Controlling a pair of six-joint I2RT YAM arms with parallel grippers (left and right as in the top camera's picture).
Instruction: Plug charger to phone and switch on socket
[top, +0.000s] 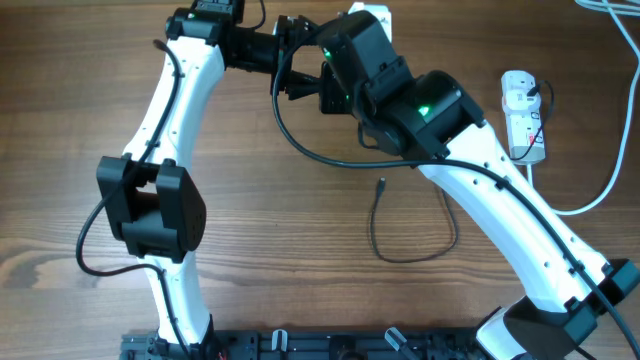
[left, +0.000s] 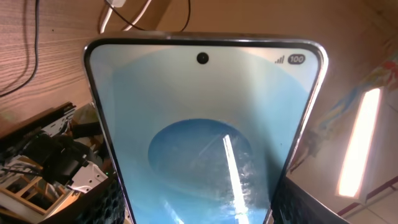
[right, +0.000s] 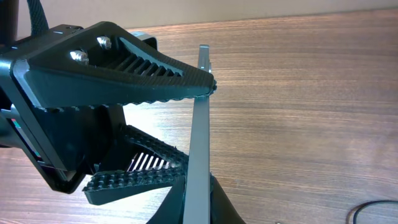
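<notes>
While left tool (right: 198, 126) clamps one phone (left: 199, 124), right tool (right: 198, 214) unclear, one socket (top: 523, 115), one charger (top: 374, 232).

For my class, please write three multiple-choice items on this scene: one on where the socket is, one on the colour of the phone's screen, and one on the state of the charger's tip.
1. In the overhead view, where is the socket?
A. on the table, toward the picture's right edge
B. under the left arm's elbow
C. clamped in a pincer

2. What colour is the screen of the phone?
A. red
B. light blue
C. black

3. How is the tip of the charger?
A. plugged into the phone
B. lying loose on the table
C. held in a pincer

Answers:
1 A, since the white strip lies on the wood at the right.
2 B, since the left wrist view shows a pale blue screen.
3 B, since the tip rests on bare wood with nothing gripping it.
</notes>
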